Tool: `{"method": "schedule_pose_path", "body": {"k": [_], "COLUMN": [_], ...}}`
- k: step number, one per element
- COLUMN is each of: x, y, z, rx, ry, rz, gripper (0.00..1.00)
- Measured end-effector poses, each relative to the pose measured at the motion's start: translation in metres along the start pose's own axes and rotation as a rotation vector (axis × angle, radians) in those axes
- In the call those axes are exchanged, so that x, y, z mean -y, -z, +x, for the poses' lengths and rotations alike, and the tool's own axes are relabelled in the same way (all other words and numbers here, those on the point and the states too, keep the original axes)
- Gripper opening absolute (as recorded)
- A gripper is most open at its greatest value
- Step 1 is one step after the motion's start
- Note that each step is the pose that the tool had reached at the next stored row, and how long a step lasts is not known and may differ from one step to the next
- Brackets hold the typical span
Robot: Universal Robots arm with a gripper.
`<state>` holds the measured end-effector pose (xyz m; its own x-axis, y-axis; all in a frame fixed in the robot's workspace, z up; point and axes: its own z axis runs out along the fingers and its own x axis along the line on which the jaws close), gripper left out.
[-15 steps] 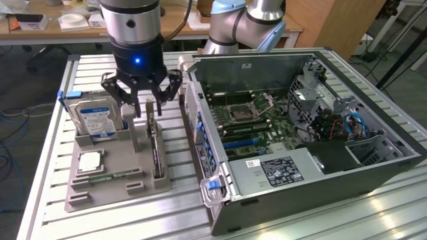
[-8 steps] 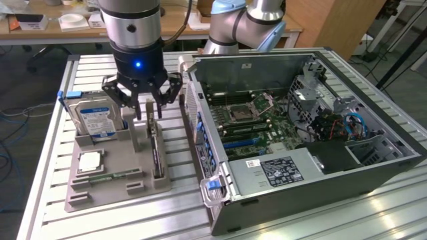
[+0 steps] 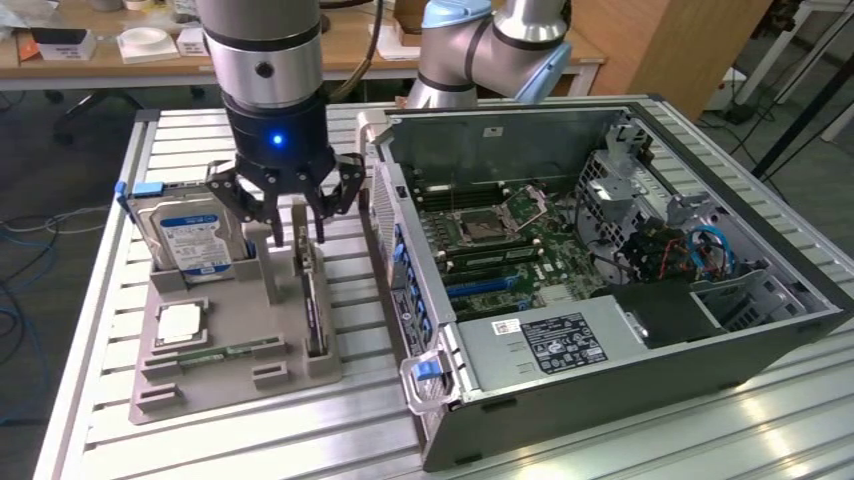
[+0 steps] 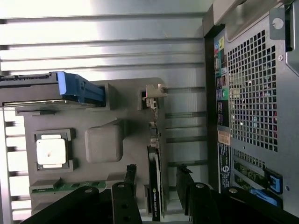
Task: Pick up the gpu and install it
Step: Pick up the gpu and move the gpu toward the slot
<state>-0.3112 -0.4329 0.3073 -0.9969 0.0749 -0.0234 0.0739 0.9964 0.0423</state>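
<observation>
The gpu [image 3: 314, 300] is a thin dark card standing on edge in a slot of the grey holder tray [image 3: 214, 385]. In the wrist view the gpu [image 4: 153, 182] runs lengthwise, with its silver bracket [image 4: 153, 91] at the far end. My gripper [image 3: 299, 232] hangs over the card's far end, open. Its two black fingers [image 4: 125, 189] stand one on each side of the card with a gap on both sides, and the gripper [image 4: 155, 186] holds nothing.
On the same tray stand a silver hard drive [image 3: 191, 235] with a blue-white label, a square processor [image 3: 178, 322] and a green memory stick [image 3: 227, 352]. The open computer case [image 3: 694, 350] lies close on the exterior view's right, motherboard [image 3: 514, 250] exposed.
</observation>
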Motion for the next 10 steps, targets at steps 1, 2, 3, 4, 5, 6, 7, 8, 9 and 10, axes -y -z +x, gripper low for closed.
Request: {"method": "schedule_pose_path", "body": {"k": [1, 2, 3, 4, 5, 6, 7, 8, 9, 10], "x": [0.0001, 0.0001, 0.0002, 0.0002, 0.0003, 0.0005, 0.0009, 0.0015, 0.0023, 0.0031], "y": [-0.0015, -0.0029, -0.0043, -0.0053, -0.0064, -0.0072, -0.0079, -0.0085, -0.0094, -0.0102], "z": [0.0000, 0.0001, 0.0001, 0.0001, 0.0001, 0.0002, 0.0001, 0.0000, 0.0000, 0.0000], "rx": [0.0001, 0.0001, 0.0001, 0.0001, 0.0001, 0.0001, 0.0000, 0.0000, 0.0000, 0.0001], "ry": [0.000, 0.000, 0.000, 0.000, 0.000, 0.000, 0.000, 0.000, 0.000, 0.000], "rz": [0.0000, 0.0000, 0.0000, 0.0000, 0.0000, 0.0000, 0.0001, 0.0001, 0.0001, 0.0000], "gripper": [0.47, 0.47, 0.47, 0.47, 0.47, 0.47, 0.47, 0.47, 0.47, 0.47]}}
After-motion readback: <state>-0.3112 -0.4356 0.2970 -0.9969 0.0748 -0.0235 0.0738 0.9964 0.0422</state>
